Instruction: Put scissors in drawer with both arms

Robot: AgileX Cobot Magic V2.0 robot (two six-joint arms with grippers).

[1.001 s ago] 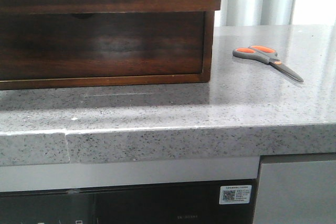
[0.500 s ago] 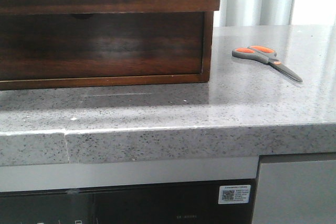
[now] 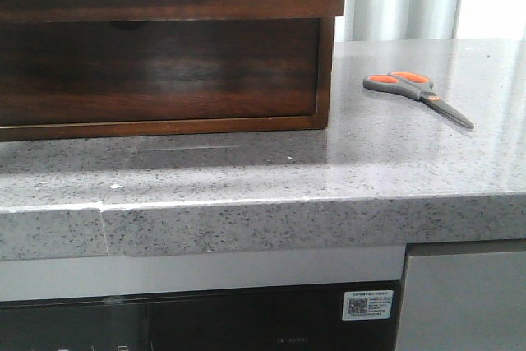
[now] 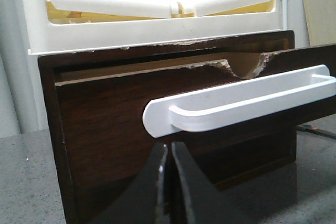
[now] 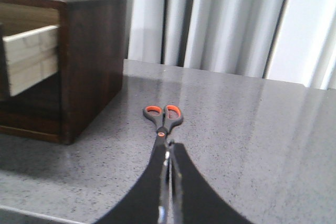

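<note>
The scissors [image 3: 417,94] lie flat on the grey counter to the right of the cabinet, handles toward the cabinet. In the right wrist view their grey and orange handles [image 5: 164,116] show just beyond my right gripper [image 5: 169,149], which is shut and empty; the blades show just left of its fingertips. The dark brown drawer [image 3: 156,71] stands out a little from the wooden cabinet [image 3: 325,71]. In the left wrist view the drawer front [image 4: 105,129] carries a white bar handle [image 4: 236,103] and a notch at its top edge. My left gripper [image 4: 169,148] is shut and empty just below that handle. Neither gripper shows in the front view.
A white tray [image 4: 157,30] sits on top of the cabinet. A light wooden board [image 4: 320,14] leans behind at the right. Grey curtains [image 5: 220,19] hang behind the counter. The drawer's pale side wall [image 5: 31,59] shows in the right wrist view. The counter's front edge [image 3: 263,219] is close.
</note>
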